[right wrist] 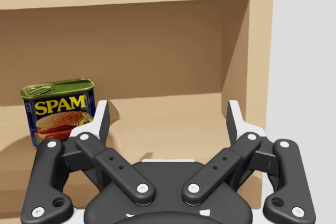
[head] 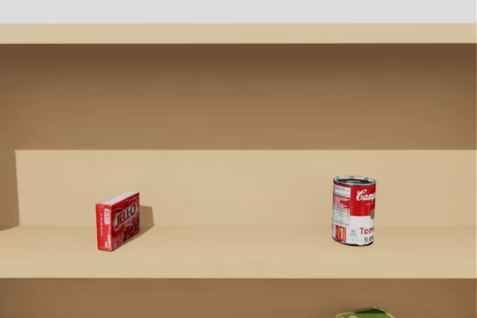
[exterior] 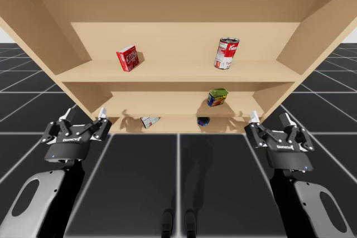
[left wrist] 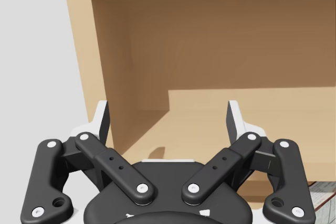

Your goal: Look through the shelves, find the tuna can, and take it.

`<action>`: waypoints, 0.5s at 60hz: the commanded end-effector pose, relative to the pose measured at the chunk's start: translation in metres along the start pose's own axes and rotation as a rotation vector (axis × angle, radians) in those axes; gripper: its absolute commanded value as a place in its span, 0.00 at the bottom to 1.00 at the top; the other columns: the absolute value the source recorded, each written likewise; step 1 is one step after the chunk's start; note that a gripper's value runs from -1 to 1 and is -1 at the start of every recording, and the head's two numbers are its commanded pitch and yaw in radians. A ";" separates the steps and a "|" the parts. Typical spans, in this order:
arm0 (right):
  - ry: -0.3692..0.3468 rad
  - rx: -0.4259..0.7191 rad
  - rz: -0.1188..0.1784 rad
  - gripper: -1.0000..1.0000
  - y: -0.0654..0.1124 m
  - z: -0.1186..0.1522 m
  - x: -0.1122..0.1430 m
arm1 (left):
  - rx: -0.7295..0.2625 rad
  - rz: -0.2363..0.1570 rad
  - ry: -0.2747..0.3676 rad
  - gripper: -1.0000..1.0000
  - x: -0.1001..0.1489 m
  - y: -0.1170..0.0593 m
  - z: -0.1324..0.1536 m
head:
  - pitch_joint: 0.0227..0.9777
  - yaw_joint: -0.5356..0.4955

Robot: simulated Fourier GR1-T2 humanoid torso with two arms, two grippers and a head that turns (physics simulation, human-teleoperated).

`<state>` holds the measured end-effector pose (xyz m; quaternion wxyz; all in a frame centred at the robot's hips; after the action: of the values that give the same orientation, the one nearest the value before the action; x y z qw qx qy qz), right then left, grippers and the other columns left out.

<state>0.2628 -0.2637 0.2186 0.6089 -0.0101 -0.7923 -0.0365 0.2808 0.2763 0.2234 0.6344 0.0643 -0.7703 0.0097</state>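
Note:
A small dark blue round can (exterior: 203, 121) sits low on the bottom shelf, right of the middle, partly hidden by the shelf board above. My left gripper (exterior: 85, 117) hovers open in front of the shelf unit's lower left corner, nothing between its fingers. In the left wrist view this gripper (left wrist: 168, 121) faces a bare compartment. My right gripper (exterior: 270, 120) hangs open before the lower right corner, right of the dark can. In the right wrist view, the right gripper (right wrist: 168, 121) has a blue tin with a green top (right wrist: 59, 109) ahead of it, beyond its left finger.
On the top shelf (head: 238, 255) stand a red box (head: 117, 220) at the left and a red-and-white can (head: 353, 211) at the right. The blue tin (exterior: 217, 97) is on the middle shelf. A small pale box (exterior: 149, 121) lies on the bottom shelf.

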 end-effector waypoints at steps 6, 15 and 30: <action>-0.023 -0.015 0.000 0.00 0.001 0.000 -0.002 | -0.005 -0.003 -0.011 0.00 0.001 0.000 0.001 | 0.10 0.53; 0.003 -0.009 0.028 0.00 0.000 -0.001 -0.002 | -0.007 -0.005 -0.010 0.00 0.001 0.000 0.001 | 0.20 0.53; 0.012 0.003 0.042 0.00 0.002 -0.002 -0.004 | -0.011 -0.021 0.002 0.00 0.000 -0.001 0.000 | 0.40 0.52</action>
<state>0.2650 -0.2627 0.2163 0.6121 -0.0235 -0.7899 -0.0267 0.2801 0.2763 0.2238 0.6333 0.0668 -0.7710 0.0024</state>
